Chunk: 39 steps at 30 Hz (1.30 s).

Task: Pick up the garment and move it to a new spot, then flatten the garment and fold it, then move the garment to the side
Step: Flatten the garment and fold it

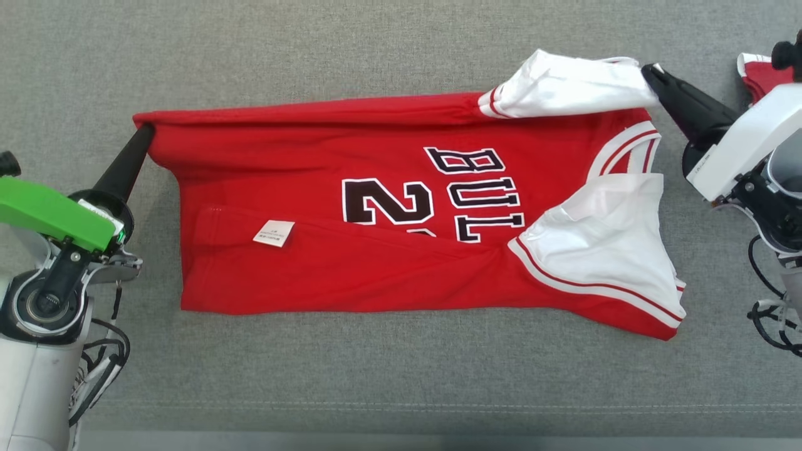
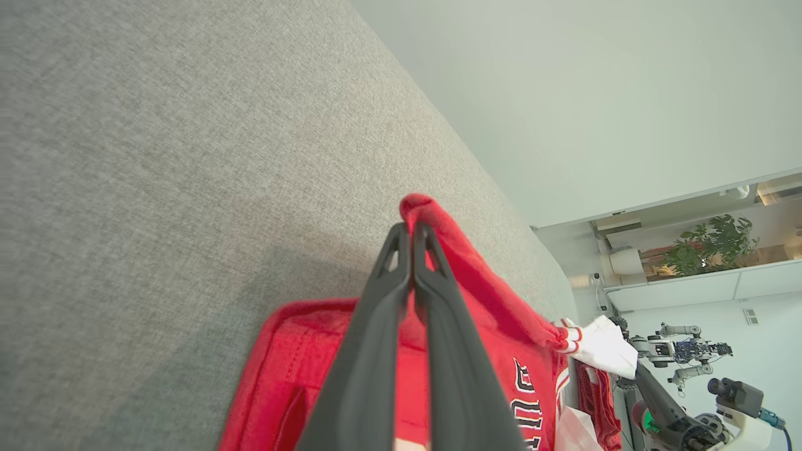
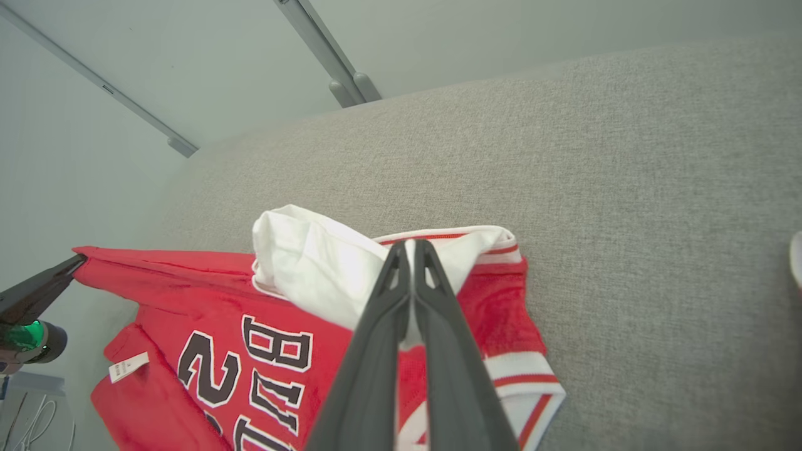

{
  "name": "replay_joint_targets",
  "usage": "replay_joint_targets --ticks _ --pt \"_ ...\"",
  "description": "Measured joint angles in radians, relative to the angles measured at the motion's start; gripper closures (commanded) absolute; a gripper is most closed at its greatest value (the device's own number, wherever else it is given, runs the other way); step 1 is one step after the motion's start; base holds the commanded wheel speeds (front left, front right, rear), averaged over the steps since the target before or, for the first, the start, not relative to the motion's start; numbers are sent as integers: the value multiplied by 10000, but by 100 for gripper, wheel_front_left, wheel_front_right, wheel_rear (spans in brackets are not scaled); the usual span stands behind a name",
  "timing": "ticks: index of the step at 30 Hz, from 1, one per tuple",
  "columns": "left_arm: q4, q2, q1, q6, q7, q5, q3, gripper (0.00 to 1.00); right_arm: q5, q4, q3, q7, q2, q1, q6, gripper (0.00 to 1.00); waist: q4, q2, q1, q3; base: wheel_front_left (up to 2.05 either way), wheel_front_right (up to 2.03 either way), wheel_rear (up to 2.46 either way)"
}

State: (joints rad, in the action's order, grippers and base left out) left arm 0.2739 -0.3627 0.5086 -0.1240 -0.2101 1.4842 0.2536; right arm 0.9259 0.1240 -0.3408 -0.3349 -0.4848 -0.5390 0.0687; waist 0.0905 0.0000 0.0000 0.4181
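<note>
The garment (image 1: 376, 188) is a red basketball jersey with white sleeves and black lettering, spread sideways across the grey cushion. Its near long edge is folded up, showing a white label (image 1: 274, 233). My left gripper (image 1: 145, 133) is shut on the garment's far left corner (image 2: 421, 210), lifting it off the cushion. My right gripper (image 1: 650, 71) is shut on the white sleeve (image 1: 564, 84) at the far right, holding that edge (image 3: 438, 244) up. The far long edge hangs taut between both grippers. In the right wrist view the left gripper (image 3: 74, 262) pinches the opposite corner.
A grey fabric cushion (image 1: 401, 376) carries everything, with bare room in front of and behind the garment. Another red and white cloth (image 1: 761, 72) lies at the far right edge behind my right arm. Cables (image 1: 774, 319) hang by the right arm.
</note>
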Motion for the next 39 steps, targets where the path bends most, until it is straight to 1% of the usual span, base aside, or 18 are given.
replay_joint_targets --ticks 9,11,14,20,21,24,25,31,36,39 --pt "-119 38 -550 -2 180 17 -21 100 115 -207 40 244 6 922 -6 100 -82 0 0 -524 0 0 0" --pt "-199 40 -678 -2 186 38 -23 100 188 -316 54 276 8 1069 -81 100 -89 0 0 -640 0 0 0" --pt "-280 38 -940 -2 188 88 -27 100 203 -564 48 278 25 1247 -90 100 -113 0 0 -785 0 0 0" --pt "-313 35 -1300 -2 192 92 -29 100 299 -909 73 355 -2 1594 -105 100 -167 0 0 -858 0 0 0" --pt "-324 36 -1343 -2 228 100 -29 100 332 -957 79 355 -8 1664 -169 100 -171 0 0 -861 0 0 0" --pt "-416 35 -1485 -2 276 176 -50 100 360 -1210 88 362 -10 1951 -203 100 -196 0 0 -839 0 0 0" --pt "-445 35 -1502 -2 276 178 -50 100 362 -1254 92 364 -12 2018 -270 100 -200 0 0 -834 0 0 0" --pt "-575 23 -1598 -2 307 190 -73 100 422 -1536 153 397 -65 2304 -284 100 -219 0 0 -822 0 0 0" --pt "-654 12 -1630 -2 307 190 -86 100 422 -1728 190 410 -128 2458 -447 100 -240 0 0 -826 0 0 0" --pt "-706 -10 -1656 -2 309 190 -98 100 424 -1858 219 410 -153 2507 -460 100 -254 0 0 -818 0 0 0"
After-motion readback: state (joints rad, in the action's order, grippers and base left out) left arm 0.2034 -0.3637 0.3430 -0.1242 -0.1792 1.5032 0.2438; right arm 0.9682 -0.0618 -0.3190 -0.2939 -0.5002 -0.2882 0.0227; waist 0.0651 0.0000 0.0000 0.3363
